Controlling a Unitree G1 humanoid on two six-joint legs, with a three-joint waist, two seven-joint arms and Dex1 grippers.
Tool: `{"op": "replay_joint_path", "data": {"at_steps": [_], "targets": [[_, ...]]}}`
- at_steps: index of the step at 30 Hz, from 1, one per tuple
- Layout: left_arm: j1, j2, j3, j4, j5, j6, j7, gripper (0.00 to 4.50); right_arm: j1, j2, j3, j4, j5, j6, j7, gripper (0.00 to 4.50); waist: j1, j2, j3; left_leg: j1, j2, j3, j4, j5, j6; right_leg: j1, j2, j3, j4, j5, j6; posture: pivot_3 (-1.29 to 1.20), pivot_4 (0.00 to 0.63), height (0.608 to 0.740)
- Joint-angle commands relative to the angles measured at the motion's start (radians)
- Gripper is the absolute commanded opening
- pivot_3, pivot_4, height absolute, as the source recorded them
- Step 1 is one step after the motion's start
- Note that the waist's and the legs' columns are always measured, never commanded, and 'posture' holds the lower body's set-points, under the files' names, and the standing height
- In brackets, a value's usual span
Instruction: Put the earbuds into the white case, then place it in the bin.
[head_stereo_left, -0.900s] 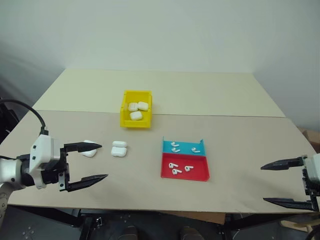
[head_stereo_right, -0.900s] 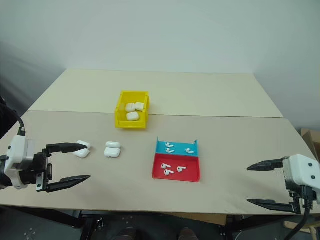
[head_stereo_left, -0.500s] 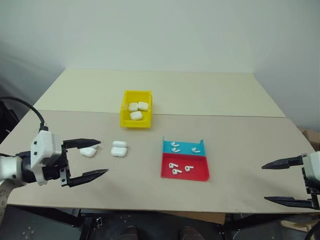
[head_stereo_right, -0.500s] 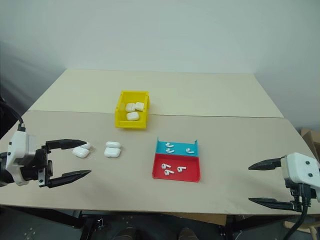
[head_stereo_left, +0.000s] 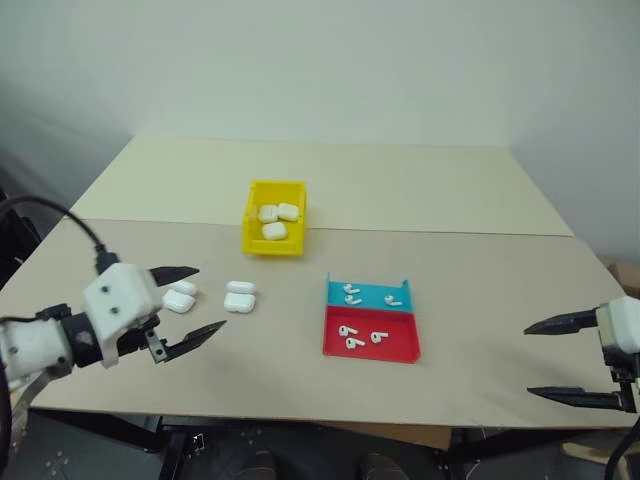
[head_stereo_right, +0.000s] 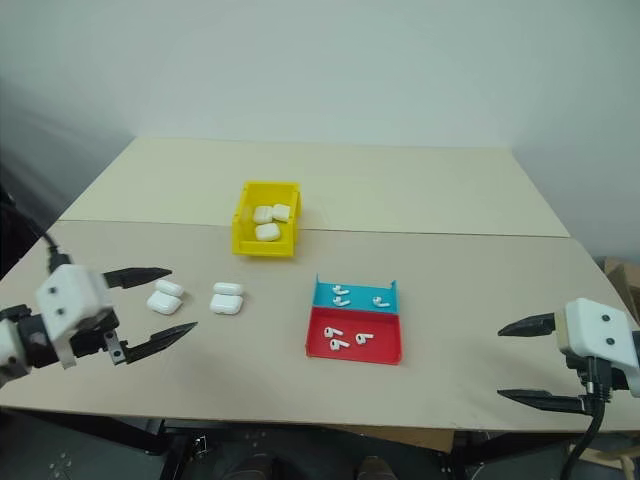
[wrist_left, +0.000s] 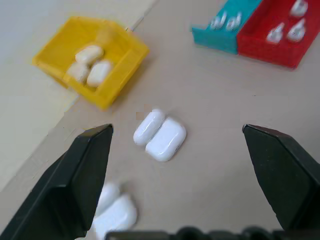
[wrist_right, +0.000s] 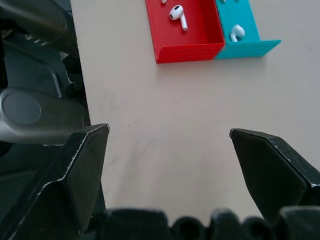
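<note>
Where two tabletops (head_stereo_left: 470, 290) meet, a yellow bin (head_stereo_left: 273, 229) sits

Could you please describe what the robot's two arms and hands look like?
Each arm ends in a white boxy wrist block carrying a hand of two long, black, pointed fingers: left hand, right hand. A black cable loops to the left wrist; another hangs below the right.

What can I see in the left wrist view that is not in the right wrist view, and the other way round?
In the left wrist view, not the right: the yellow bin holding three white cases, and two more white cases lying on the table. In the right wrist view, not the left: the table's near edge. Both: the red-and-blue tray with earbuds in it, and bare tabletop.
</note>
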Motion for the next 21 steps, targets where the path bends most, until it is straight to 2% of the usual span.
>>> {"op": "replay_joint_path", "data": {"at_steps": [1,4,8,13,21], "targets": [[-0.239,0.086,-0.114,0.020,-0.074,0.437,0.130,4.50,0.010,0.008,-0.026,-0.035,-0.003,0.029,-0.023,4.47,0.000,0.000,0.000,-0.001,0.000,0.000,0.000,0.000,0.000,-0.001,0.000,0.000,0.000,-0.001,0.003,0.00,0.150,0.740],[-0.487,0.104,-0.248,0.091,-0.116,0.684,0.146,4.50,0.014,0.015,-0.007,-0.048,-0.009,0.048,-0.049,4.47,-0.008,-0.001,0.000,-0.001,0.000,0.000,0.001,0.000,0.000,0.000,0.000,0.001,0.000,-0.002,0.005,0.00,0.150,0.740],[-0.686,0.158,-0.443,0.218,-0.115,0.809,0.116,4.50,0.004,0.018,0.026,-0.056,-0.020,0.069,-0.086,4.47,-0.022,-0.002,0.001,-0.003,0.000,0.000,-0.001,0.000,0.000,-0.002,0.001,0.001,0.000,0.002,-0.001,0.00,0.150,0.740],[-0.884,0.131,-0.670,0.504,-0.033,0.817,0.111,4.50,-0.028,0.018,0.060,-0.055,-0.019,0.098,-0.128,4.47,-0.020,-0.002,0.001,-0.002,-0.001,-0.001,-0.004,0.000,0.000,-0.003,0.002,0.001,0.000,0.001,-0.002,0.00,0.150,0.740],[-1.041,0.131,-0.913,0.759,0.028,0.712,-0.093,4.50,-0.016,0.025,0.062,-0.069,-0.029,0.117,-0.145,4.47,-0.009,-0.004,0.002,-0.005,-0.001,-0.001,-0.003,0.000,0.000,-0.005,0.001,0.001,0.000,0.001,-0.002,0.00,0.150,0.740]]}}
